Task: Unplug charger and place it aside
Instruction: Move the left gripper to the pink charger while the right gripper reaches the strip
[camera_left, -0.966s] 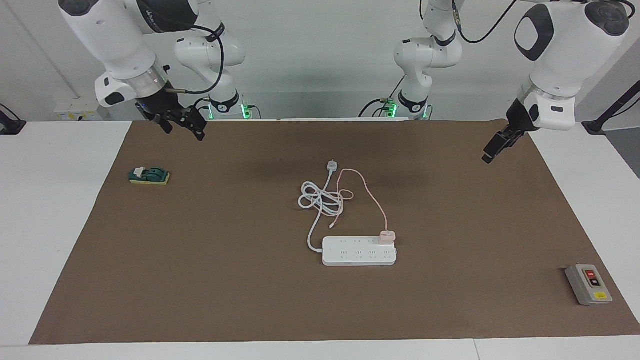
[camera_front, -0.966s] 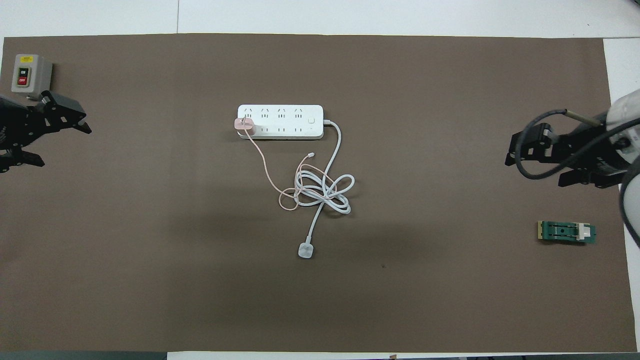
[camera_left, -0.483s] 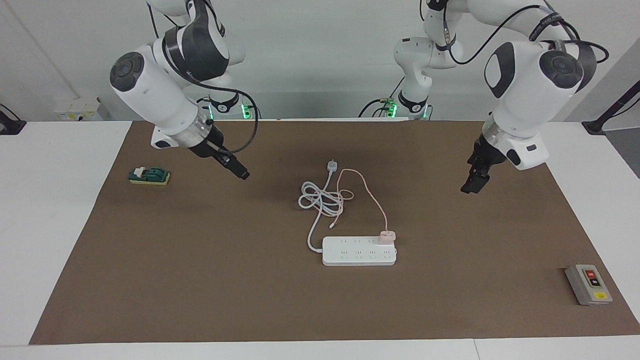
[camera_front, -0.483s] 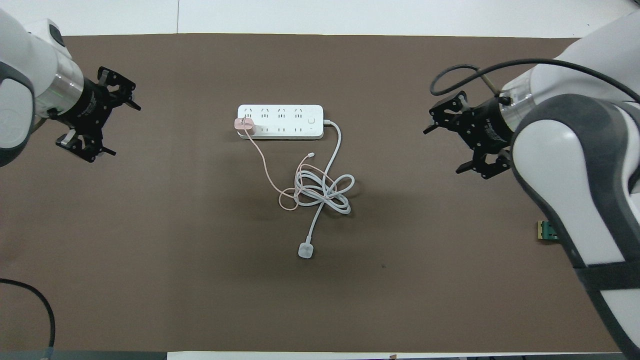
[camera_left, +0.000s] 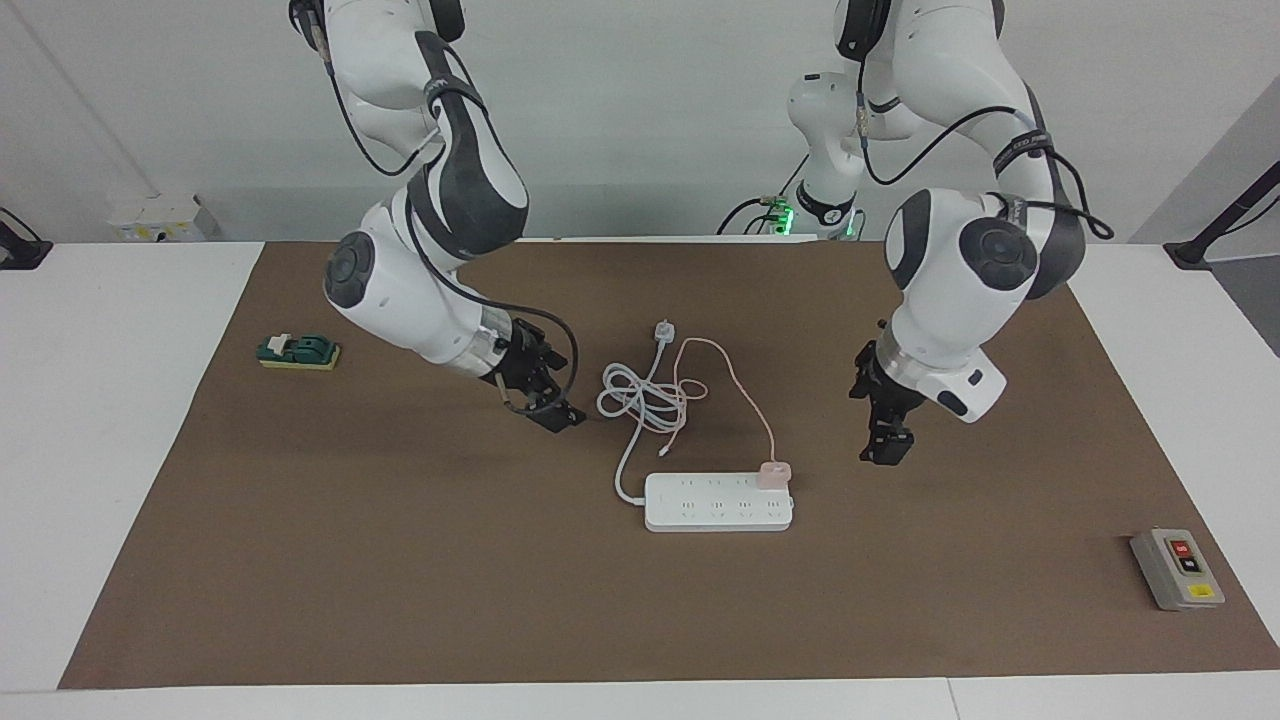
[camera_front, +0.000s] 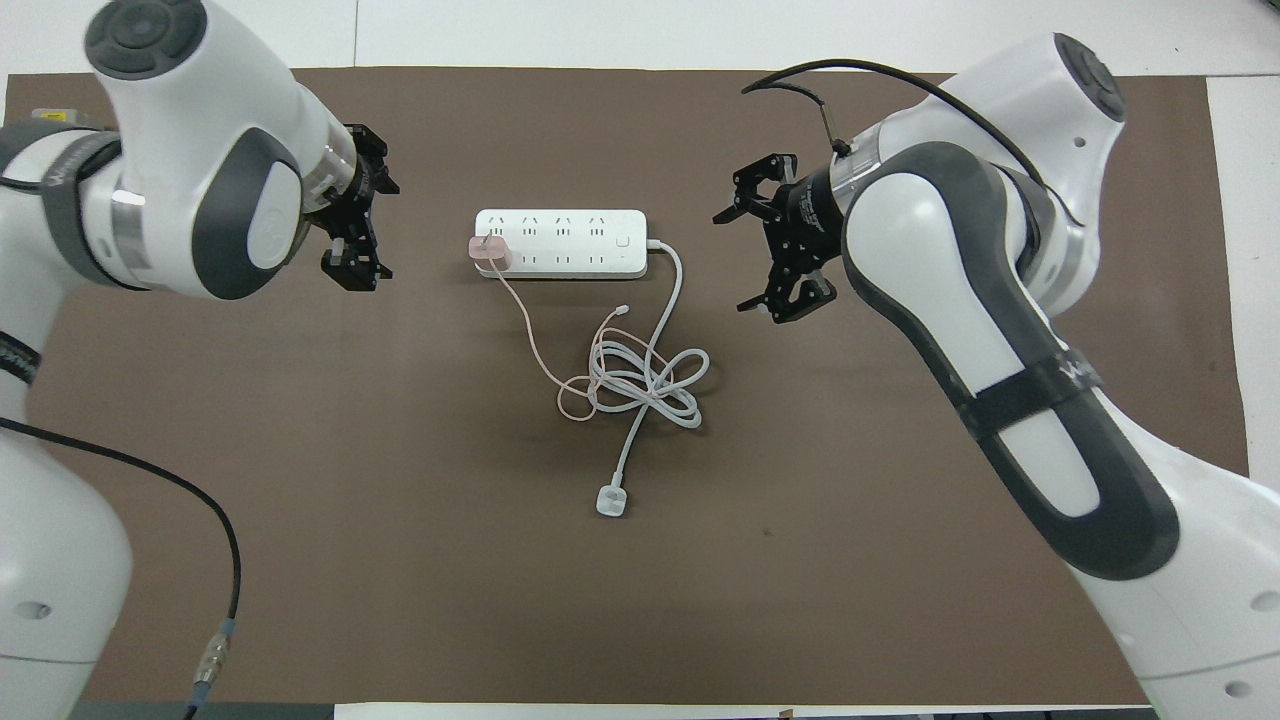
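Presently, in the facing view, the charger (camera_left: 774, 472) sits plugged into the power strip (camera_left: 718, 502), at the socket row nearer the robots and at the strip's end toward the left arm's end of the table; its thin pink cable (camera_left: 745, 395) runs toward the robots and tangles with the coiled white cord (camera_left: 640, 398). The left gripper (camera_left: 886, 447) hangs over bare brown mat (camera_left: 400, 560) just off that end of the strip, pointing down, clear of the charger. The right gripper (camera_left: 553, 409) is well above the mat beside the coiled cord, toward the right arm's end. In the overhead view, the left gripper (camera_front: 358, 232) has its fingers apart and holds nothing; the charger (camera_front: 490, 251) lies a short way from it, toward the table's middle, with nothing between them. The right gripper (camera_front: 772, 245) is likewise spread and empty, off the strip's (camera_front: 560, 243) switch end, with the strip's whole length between it and the charger. Judgement: the left arm is the nearer one for the pull; the strip's long axis runs across the table from one arm's end to the other.
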